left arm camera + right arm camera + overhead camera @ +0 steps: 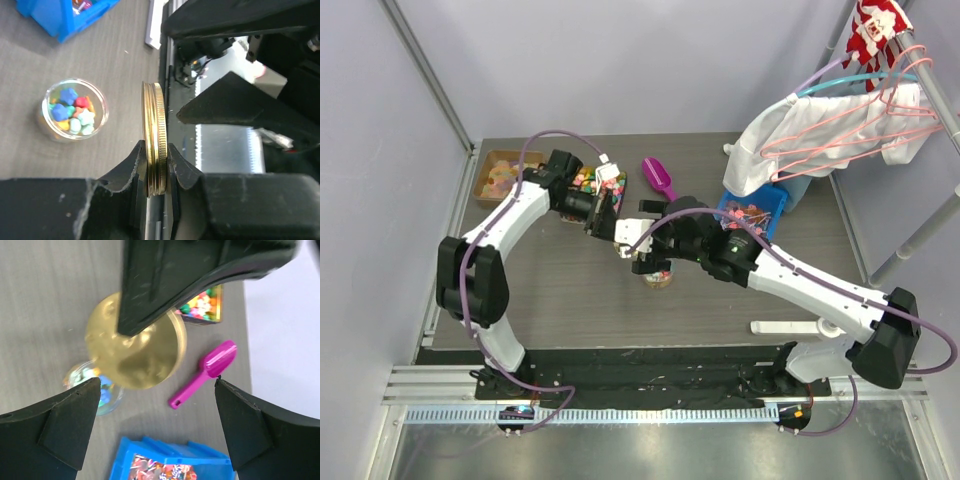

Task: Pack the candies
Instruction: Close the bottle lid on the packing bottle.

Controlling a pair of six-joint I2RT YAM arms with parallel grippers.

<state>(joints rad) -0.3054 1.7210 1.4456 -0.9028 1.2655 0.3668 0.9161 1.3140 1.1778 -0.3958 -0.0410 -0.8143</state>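
Observation:
A thin gold lid (154, 110) stands on edge between the fingers of my left gripper (154, 147), which is shut on it. Below it on the table is a small open glass jar (75, 112) holding colourful star-shaped candies (70, 112). My right gripper (157, 385) stands open just beside the lid (132, 350), its fingers (65, 425) spread wide and touching nothing. In the top view both grippers meet mid-table, left gripper (616, 230) and right gripper (645, 245), just above the jar (658, 275). More candies (500, 178) lie in a brown tray at the back left.
A magenta scoop (205, 371) lies behind the jar. A box of mixed colourful sweets (595, 180) sits by the left forearm. A blue bin (755, 212) of wrapped sweets stands at right, under white clothes on hangers (840, 130).

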